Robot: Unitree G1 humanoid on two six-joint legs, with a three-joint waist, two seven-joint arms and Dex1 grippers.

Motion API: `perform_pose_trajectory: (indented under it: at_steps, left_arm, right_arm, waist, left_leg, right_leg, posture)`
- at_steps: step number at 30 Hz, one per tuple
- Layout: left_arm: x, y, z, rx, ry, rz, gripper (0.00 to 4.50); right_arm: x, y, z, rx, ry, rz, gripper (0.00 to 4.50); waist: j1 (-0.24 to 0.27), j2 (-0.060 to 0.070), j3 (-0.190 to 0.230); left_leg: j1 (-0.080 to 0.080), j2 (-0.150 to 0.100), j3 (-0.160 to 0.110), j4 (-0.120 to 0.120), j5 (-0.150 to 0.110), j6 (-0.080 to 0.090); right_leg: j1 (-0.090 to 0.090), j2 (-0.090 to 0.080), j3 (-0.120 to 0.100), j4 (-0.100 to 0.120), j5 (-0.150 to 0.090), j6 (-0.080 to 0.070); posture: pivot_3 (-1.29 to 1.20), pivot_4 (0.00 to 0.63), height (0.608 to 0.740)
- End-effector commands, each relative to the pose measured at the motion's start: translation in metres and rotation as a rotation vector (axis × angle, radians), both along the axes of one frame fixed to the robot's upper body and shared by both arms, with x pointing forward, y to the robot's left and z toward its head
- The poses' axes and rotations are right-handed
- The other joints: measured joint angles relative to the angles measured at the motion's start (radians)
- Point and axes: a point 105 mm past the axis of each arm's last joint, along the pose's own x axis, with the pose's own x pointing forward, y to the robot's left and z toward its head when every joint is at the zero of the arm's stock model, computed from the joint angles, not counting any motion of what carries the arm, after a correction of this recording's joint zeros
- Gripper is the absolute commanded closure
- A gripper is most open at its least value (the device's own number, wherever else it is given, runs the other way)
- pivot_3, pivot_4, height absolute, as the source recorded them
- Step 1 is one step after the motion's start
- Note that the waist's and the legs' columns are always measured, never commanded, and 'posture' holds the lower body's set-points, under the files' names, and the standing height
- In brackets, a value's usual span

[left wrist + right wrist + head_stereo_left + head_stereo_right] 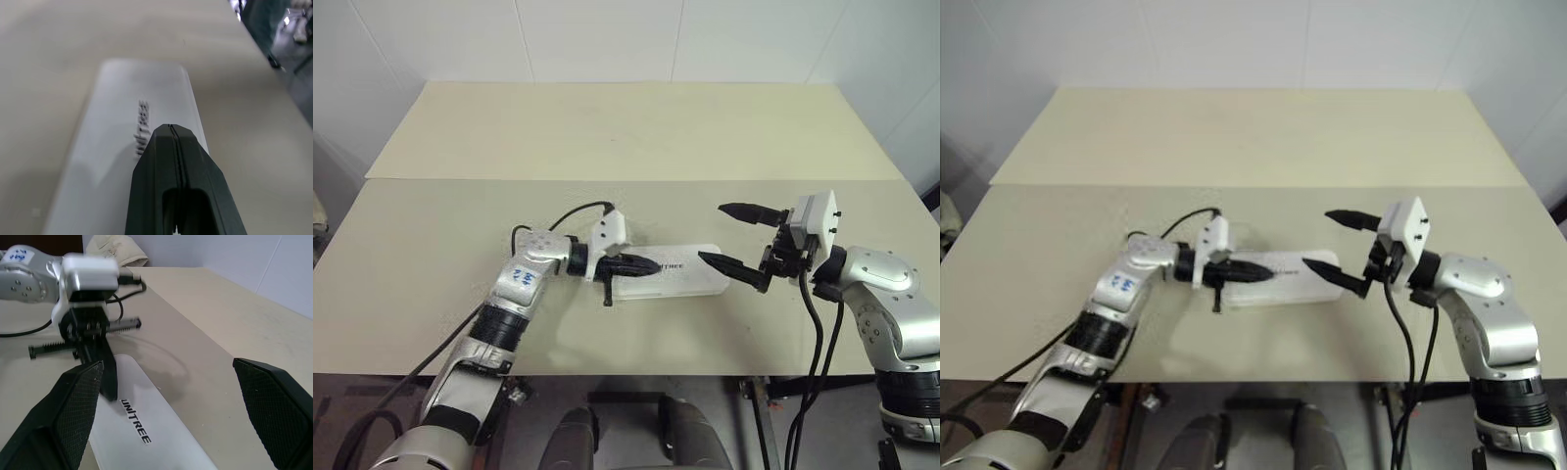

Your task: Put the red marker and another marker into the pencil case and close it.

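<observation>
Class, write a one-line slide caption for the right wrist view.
Left gripper, shut, over the closed pencil case; right gripper open.

The white pencil case (1278, 277) lies closed on the beige tabletop (1253, 147). The left gripper (1258, 271), fingers pressed together, rests over its lid. The right gripper (1332, 245) stands wide open at its far end.

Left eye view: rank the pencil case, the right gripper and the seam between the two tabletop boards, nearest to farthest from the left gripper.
1. Pencil case: closed, directly under the shut left gripper.
2. Right gripper: open, at the case's far end.
3. Seam between the tabletop boards: behind both grippers, toward the wall.
</observation>
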Motion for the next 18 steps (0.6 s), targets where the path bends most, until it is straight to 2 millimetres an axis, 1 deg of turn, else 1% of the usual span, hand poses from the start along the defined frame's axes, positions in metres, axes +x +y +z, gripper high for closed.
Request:
perform_pose_trajectory:
  at_steps: [1,2,3,6,8,11,16,18]
  left_arm:
    - [-0.009,0.028,0.027,-0.111,-0.055,0.012,4.48]
    - [-0.01,0.034,0.029,-0.12,-0.062,0.023,4.48]
    - [-0.01,0.045,0.028,-0.117,-0.072,0.054,4.48]
    - [-0.011,0.072,0.028,-0.13,-0.097,0.145,3.9]
    - [-0.013,0.086,0.031,-0.164,-0.111,0.193,3.3]
    - [-0.012,0.107,0.035,-0.176,-0.194,0.294,2.26]
    - [-0.01,0.118,0.054,-0.238,-0.251,0.338,0.5]
    - [-0.01,0.121,0.059,-0.249,-0.265,0.342,0.03]
  right_arm:
    - [-0.001,-0.004,0.02,0.024,-0.071,0.022,0.0]
    - [-0.001,-0.006,0.021,0.022,-0.073,0.024,0.0]
    - [-0.001,-0.006,0.022,0.016,-0.077,0.025,0.0]
    - [-0.001,-0.01,0.021,-0.013,-0.079,0.033,0.0]
    - [0.001,-0.01,0.02,-0.018,-0.086,0.032,0.0]
    - [0.007,-0.013,0.018,-0.036,-0.12,0.023,0.0]
    - [0.011,-0.029,0.013,-0.078,-0.122,0.001,0.0]
    - [0.009,-0.035,0.01,-0.095,-0.112,-0.005,0.0]
  waist:
    - [-0.002,0.0,0.0]
    - [-0.003,0.0,0.0]
    - [-0.002,0.0,0.0]
    - [0.001,0.0,0.0]
    - [0.002,0.0,0.0]
    - [0.003,0.0,0.0]
    - [0.005,0.0,0.0]
    - [0.004,0.0,0.0]
  left_leg:
    - [0.0,0.0,0.0,0.0,0.0,0.0]
    - [0.0,0.0,0.0,0.0,0.0,0.0]
    - [0.0,0.0,0.001,0.0,0.0,0.0]
    - [0.0,0.0,0.0,0.0,0.0,0.0]
    - [0.0,0.0,0.0,0.0,0.0,0.0]
    - [0.0,0.0,0.0,0.0,0.0,0.0]
    - [0.0,0.0,0.0,0.0,0.0,-0.001]
    - [0.0,0.0,0.0,0.0,0.0,-0.001]
  right_leg:
    - [0.0,0.0,0.0,0.0,0.0,0.0]
    - [0.0,0.0,0.0,0.0,0.0,0.0]
    - [0.0,0.0,0.0,0.0,0.0,0.0]
    - [0.0,0.0,0.0,0.0,0.0,0.0]
    - [0.0,0.0,0.0,-0.001,0.0,0.0]
    - [0.0,-0.001,0.0,-0.001,0.0,0.0]
    - [0.0,-0.001,-0.001,-0.002,0.0,-0.001]
    - [0.0,-0.001,-0.001,-0.002,0.0,-0.001]
  posture:
    - [0.0,0.15,0.74]
    - [0.0,0.15,0.74]
    - [0.0,0.15,0.74]
    - [0.0,0.15,0.74]
    - [0.0,0.15,0.74]
    - [0.0,0.15,0.74]
    - [0.0,0.15,0.74]
    - [0.0,0.15,0.74]
